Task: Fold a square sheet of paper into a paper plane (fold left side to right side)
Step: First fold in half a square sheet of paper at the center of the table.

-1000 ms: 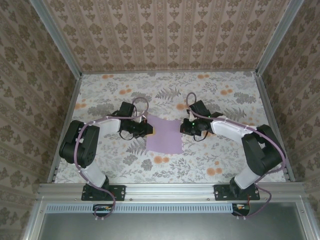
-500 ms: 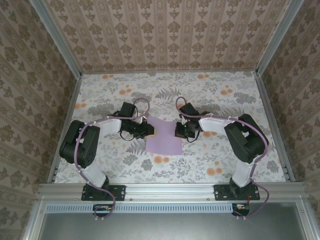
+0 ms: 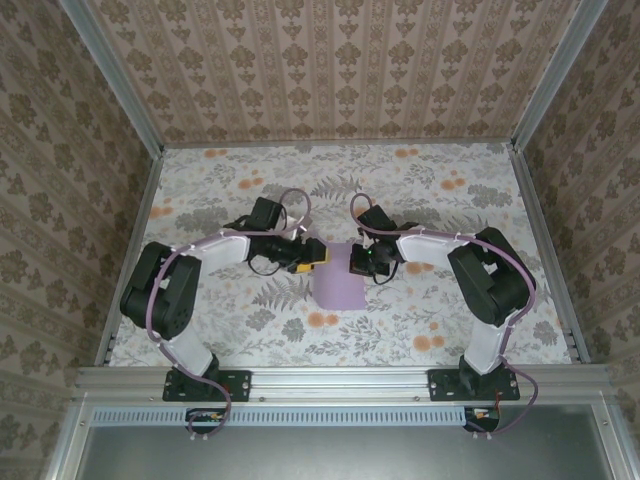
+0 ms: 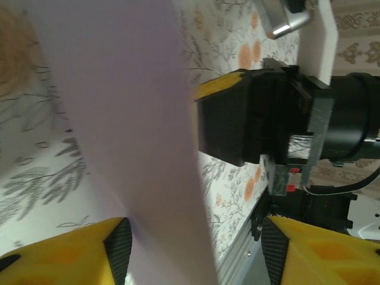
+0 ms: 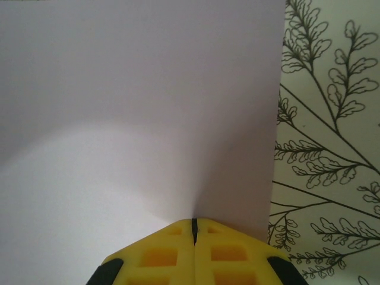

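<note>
Yellow-padded fingers of the left gripper (image 3: 318,253) stand spread apart. A raised flap of the lilac paper (image 3: 338,288) passes between them at the paper's left side, and in the left wrist view this flap screens much of the surface behind it. Across the paper, the right gripper (image 3: 357,262) has its pads pressed together, tips bearing on the sheet near its right edge; whether a layer is caught between them cannot be told. The paper lies on the floral tablecloth (image 3: 430,190) between both arms. Orange flower prints (image 3: 322,320) lie just nearer than the paper, patterned walls (image 3: 330,70) rise beyond it, and an aluminium rail (image 3: 340,380) runs well nearer.
</note>
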Controlling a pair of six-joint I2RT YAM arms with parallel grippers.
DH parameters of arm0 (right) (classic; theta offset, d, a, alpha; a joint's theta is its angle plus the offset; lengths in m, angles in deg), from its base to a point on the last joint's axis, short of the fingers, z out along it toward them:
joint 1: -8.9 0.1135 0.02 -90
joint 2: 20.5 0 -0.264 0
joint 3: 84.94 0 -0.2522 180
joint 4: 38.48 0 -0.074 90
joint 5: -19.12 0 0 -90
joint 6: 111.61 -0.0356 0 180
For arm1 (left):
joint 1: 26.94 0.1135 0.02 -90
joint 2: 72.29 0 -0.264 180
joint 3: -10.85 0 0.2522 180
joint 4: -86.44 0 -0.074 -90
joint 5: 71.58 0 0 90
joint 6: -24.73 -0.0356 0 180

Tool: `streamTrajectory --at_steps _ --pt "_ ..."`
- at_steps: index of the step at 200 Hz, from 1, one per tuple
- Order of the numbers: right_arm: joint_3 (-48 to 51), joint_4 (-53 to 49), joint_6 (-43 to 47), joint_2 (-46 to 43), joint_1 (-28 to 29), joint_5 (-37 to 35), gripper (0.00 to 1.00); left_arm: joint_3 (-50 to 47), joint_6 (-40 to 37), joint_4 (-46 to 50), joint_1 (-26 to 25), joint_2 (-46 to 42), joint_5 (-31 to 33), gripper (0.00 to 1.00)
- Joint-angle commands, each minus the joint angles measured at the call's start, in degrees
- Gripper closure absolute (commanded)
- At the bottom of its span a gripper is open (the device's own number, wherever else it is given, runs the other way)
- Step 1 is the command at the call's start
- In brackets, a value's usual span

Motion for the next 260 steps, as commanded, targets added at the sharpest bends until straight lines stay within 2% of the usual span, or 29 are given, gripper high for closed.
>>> streamTrajectory --at_steps 1,96,183,213,246,260 --pt "2.3 -1.6 0.2 0.5 0.7 -1.6 0.96 1.9 0.8 -1.6 -1.0 0.8 -2.2 0.36" --pt "3.1 2.0 -0.5 -4.2 0.7 -1.0 0.94 2.4 1.9 -3.6 -1.8 3.9 -2.0 0.36" --pt "4.0 2.3 -0.5 -12.6 -0.6 -2.1 0.77 2.2 2.8 -5.5 -2.1 5.7 -2.0 0.38" --pt "6.2 5.8 -2.7 -15.7 -1.6 0.4 0.68 2.2 2.8 -5.4 -2.1 6.1 -1.8 0.43" --pt "9.0 11.3 -5.0 -17.4 -2.6 5.0 0.53 2.2 3.0 -5.1 -2.1 6.3 -1.1 0.57" --pt "9.0 12.4 -5.3 -16.9 -2.6 7.4 0.5 2.2 3.2 -5.3 -2.1 6.5 -1.1 0.63"
